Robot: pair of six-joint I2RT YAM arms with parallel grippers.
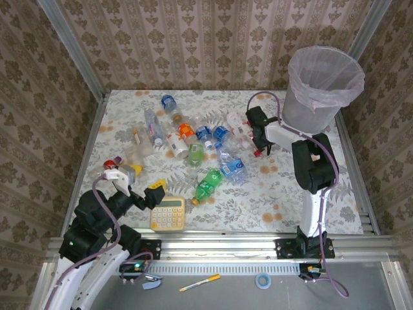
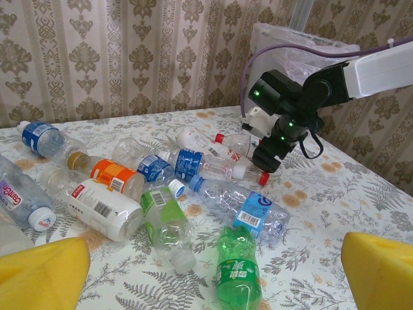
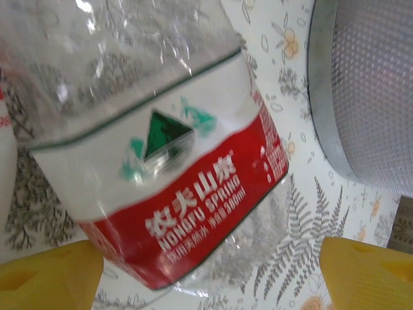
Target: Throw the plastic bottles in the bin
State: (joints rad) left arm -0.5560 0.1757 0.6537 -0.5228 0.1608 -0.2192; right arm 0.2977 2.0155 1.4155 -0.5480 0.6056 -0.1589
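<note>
Right end effector (image 1: 259, 147) sits straight over the red-label bottle (image 3: 193, 194), the rightmost of the bottles (image 1: 193, 139) strewn across mid-counter (image 1: 290, 200). Wrist view: the bottle lies flat between the two yellow fingertips (image 3: 51, 278), long axis roughly across the closing line, a bit skewed. Jaws stand wide, and counter shows between the right fingertip and the bottle, so I read it as open with nothing gripped. In the left wrist view its red cap points left. Bin (image 1: 316, 113) stands just beside this arm at far right, so I judge the right arm the obvious one for this bottle. Left end effector (image 1: 137, 182) is parked near-left by the calculator (image 1: 168, 213), wide open, empty, well apart from the target. Label reads "NONGFU SPRING" under Chinese characters, then what looks like "380ml", with a green triangle logo above. Other labels: can't read them.
</note>
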